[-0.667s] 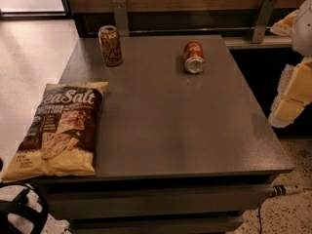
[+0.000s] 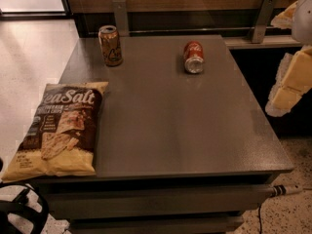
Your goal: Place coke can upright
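Observation:
The coke can [image 2: 193, 57] is red with white script and lies on its side at the back middle of the grey table [image 2: 170, 126], its silver end facing me. My gripper [image 2: 287, 82] shows as cream-yellow parts at the right edge of the view, beyond the table's right side. It is well to the right of the can and holds nothing that I can see.
A tan-gold can [image 2: 110, 45] stands upright at the table's back left. A sea salt chips bag [image 2: 61, 128] lies flat at the front left, overhanging the edge. A wooden wall with metal brackets [image 2: 120, 16] runs behind the table.

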Tool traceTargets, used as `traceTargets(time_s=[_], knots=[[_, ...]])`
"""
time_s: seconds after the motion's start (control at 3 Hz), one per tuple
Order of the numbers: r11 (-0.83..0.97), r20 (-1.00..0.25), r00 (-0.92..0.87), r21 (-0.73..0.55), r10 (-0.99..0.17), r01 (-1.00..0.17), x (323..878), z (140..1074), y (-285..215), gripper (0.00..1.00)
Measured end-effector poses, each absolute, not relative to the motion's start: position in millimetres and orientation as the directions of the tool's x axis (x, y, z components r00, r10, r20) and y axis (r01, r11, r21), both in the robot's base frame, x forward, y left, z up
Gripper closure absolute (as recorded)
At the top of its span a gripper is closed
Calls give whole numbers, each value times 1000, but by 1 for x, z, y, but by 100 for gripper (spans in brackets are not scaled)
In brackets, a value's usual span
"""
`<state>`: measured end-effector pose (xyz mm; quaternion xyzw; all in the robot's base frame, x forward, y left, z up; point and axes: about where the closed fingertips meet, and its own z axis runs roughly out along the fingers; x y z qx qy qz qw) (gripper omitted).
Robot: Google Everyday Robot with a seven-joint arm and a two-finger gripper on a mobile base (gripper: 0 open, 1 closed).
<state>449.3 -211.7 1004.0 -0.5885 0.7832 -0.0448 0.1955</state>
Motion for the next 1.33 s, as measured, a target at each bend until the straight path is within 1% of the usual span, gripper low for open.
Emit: traceTargets(time_s=[0.33, 0.67, 1.0, 1.33], knots=[[397, -335, -305, -253, -892, -882, 470, 1017, -211, 0], [520, -411, -414, -188, -812, -833, 490, 1021, -204, 0], [643, -450, -522, -170, -725, -747, 503, 1022, -192, 0], [751, -477, -611, -183, -632, -634, 515, 1017, -183, 0]])
